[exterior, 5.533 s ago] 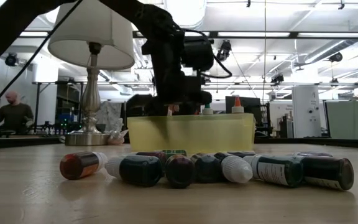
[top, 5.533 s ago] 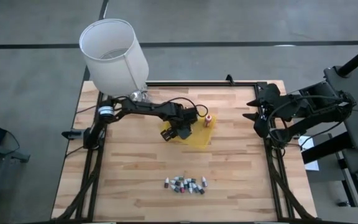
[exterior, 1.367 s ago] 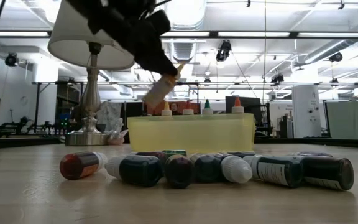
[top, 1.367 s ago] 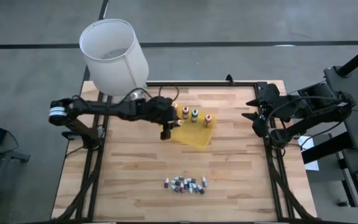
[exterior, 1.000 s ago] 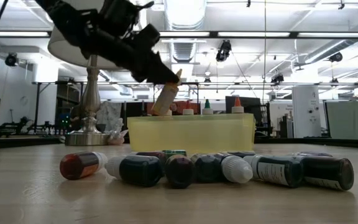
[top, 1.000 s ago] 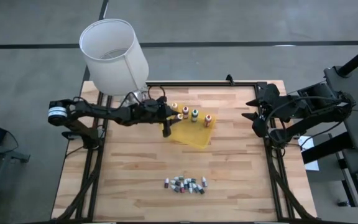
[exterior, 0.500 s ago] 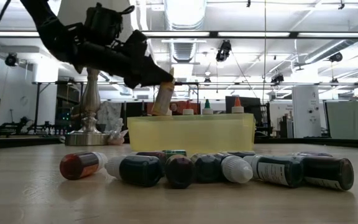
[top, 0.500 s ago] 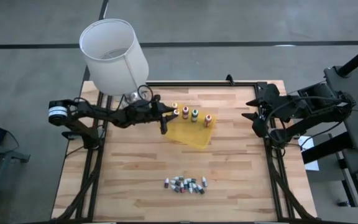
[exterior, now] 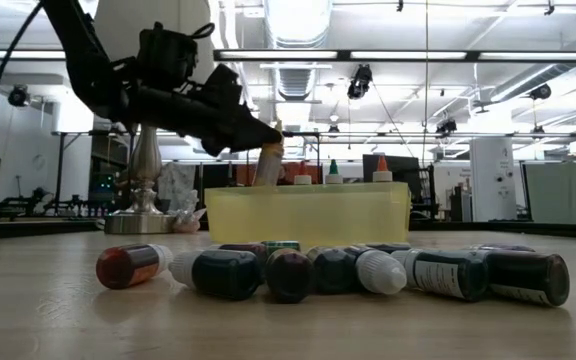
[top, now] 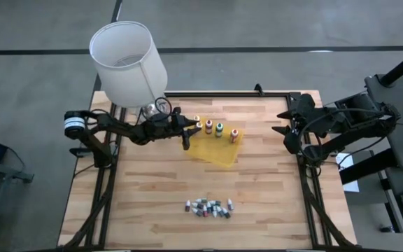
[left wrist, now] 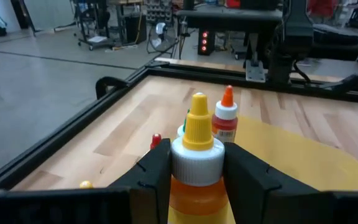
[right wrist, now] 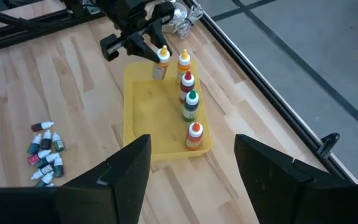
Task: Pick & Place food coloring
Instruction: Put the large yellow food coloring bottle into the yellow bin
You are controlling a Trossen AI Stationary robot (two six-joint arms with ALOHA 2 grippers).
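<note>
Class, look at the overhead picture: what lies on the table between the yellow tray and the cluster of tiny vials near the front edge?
Nothing: in the high view only bare wooden table separates the yellow tray from the tiny vials.

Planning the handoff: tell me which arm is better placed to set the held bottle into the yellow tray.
Left. The left gripper already grips the yellow-tipped bottle at the yellow tray's corner; the right gripper waits open at the table's far right edge.
</note>
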